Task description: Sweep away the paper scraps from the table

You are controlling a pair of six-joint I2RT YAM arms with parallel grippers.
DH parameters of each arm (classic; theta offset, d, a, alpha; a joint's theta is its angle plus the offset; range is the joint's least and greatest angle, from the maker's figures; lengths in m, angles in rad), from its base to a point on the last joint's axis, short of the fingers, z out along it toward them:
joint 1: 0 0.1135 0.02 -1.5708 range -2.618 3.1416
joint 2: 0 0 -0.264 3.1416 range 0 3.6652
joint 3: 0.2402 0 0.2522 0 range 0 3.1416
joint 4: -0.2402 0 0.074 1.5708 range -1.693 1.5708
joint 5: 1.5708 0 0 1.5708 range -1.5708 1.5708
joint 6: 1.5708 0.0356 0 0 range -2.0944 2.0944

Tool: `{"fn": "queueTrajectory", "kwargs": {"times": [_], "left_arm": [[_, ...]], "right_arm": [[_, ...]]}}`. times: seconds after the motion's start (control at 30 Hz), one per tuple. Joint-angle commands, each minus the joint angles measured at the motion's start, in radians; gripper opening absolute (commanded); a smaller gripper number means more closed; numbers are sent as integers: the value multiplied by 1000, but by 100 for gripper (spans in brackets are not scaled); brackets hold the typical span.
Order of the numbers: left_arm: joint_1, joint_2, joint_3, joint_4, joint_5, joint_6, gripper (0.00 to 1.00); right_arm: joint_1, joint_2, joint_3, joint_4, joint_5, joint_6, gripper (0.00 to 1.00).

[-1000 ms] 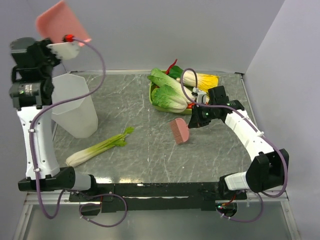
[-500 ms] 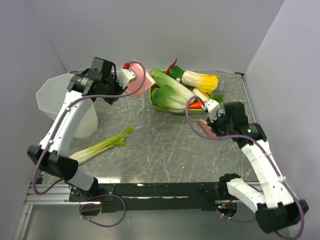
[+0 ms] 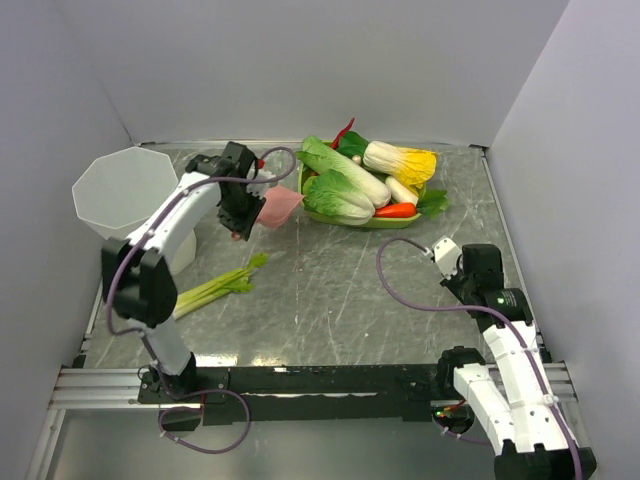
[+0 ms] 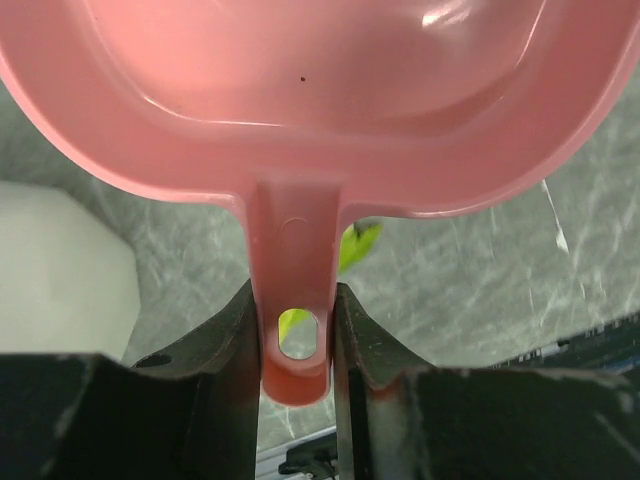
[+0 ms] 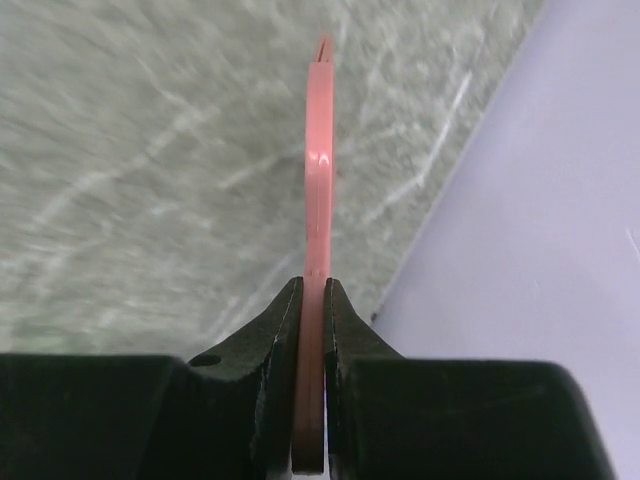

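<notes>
Over the table (image 3: 330,300), dustpan (image 4: 320,100) lowered — left end effector (image 4: 295,310) clamps it, right end effector (image 5: 312,292) clamps brush (image 5: 318,150).

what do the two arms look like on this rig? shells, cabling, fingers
The left arm and right arm match: white shells, black joints, black bases at the near rail. A purple cable loops loosely along each, left and right. The left gripper and right gripper have black fingers that taper toward the tips.
</notes>
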Motion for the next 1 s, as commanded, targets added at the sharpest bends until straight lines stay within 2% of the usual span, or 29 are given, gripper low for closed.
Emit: {"fn": "queueTrajectory", "kwargs": {"times": [0.0, 0.2, 0.43, 0.6, 0.77, 0.97], "left_arm": [[0, 135, 111, 30, -15, -52, 1], [-6, 222, 77, 33, 2, -77, 4], [-9, 273, 75, 39, -11, -91, 1], [9, 186, 113, 31, -32, -94, 1], [65, 95, 51, 19, -70, -83, 1], [98, 181, 32, 25, -113, -49, 1]], "right_arm": [[-37, -13, -38, 57, 127, -129, 0], [-53, -17, -70, 56, 119, -165, 0], [-53, 6, -100, 38, 115, -129, 0], [-53, -4, -92, 27, 110, -104, 0], [-54, -1, -80, 47, 112, -93, 0], [-54, 25, -72, 125, 161, -83, 0]]}}
